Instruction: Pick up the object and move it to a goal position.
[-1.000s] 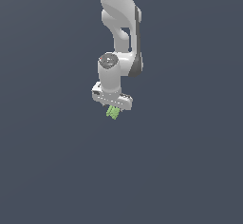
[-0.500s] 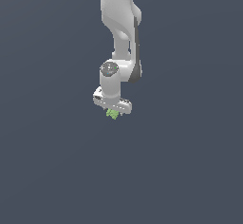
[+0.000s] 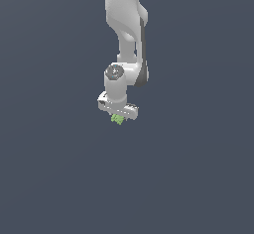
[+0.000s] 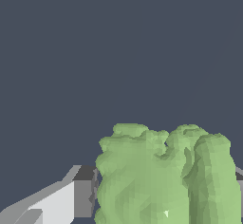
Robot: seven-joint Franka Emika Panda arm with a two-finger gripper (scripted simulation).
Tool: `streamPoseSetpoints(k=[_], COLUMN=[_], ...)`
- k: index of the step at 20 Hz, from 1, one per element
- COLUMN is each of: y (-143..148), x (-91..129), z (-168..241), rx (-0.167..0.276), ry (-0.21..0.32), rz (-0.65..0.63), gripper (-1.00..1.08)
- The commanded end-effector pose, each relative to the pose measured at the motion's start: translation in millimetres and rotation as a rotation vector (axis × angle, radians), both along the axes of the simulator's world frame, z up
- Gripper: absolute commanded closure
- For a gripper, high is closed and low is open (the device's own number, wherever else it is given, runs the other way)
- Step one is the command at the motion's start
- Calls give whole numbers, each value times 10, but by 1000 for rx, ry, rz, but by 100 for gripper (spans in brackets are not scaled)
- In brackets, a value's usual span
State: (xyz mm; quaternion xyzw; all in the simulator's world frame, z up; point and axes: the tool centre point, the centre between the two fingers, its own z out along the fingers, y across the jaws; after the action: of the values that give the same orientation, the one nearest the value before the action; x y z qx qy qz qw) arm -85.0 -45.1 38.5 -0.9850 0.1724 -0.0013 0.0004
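1. Backdrop (image 3: 54,178): flat dark slate-grey fills both views. No edge, seam or shadow shows, so I cannot tell whether it is a surface or open space.
2. Arm (image 3: 126,25): white and pale grey, coming down from the top of the exterior view, with a dark panel along its side towards the exterior view's right. The wrist housing carries a round grey cap and ends in a flat crossbar.
3. Pincer (image 3: 118,117): points straight down below the crossbar. Its fingers are closed in on the object, one on each side; in the wrist view one white finger (image 4: 57,201) with a dark grey pad lies flush against the clump's flank, and only a sliver of the other shows at the far side.
4. Object (image 3: 117,119): light green, bumpy clump of knobbly lobes, held between the fingers just under the crossbar, poking out a little below them. Close up in the wrist view (image 4: 166,180) it shows two or three rounded lobes with creased surfaces.
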Motion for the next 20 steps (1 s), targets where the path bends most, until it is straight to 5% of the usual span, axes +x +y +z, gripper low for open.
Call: streamPoseSetpoints(k=[1, 11, 20], y=[-11, -20, -77], x=[-10, 64, 252], z=[-14, 210, 827], rx=[0, 0, 0], ry=[3, 0, 0], rz=[-2, 0, -1], gripper=[108, 108, 108])
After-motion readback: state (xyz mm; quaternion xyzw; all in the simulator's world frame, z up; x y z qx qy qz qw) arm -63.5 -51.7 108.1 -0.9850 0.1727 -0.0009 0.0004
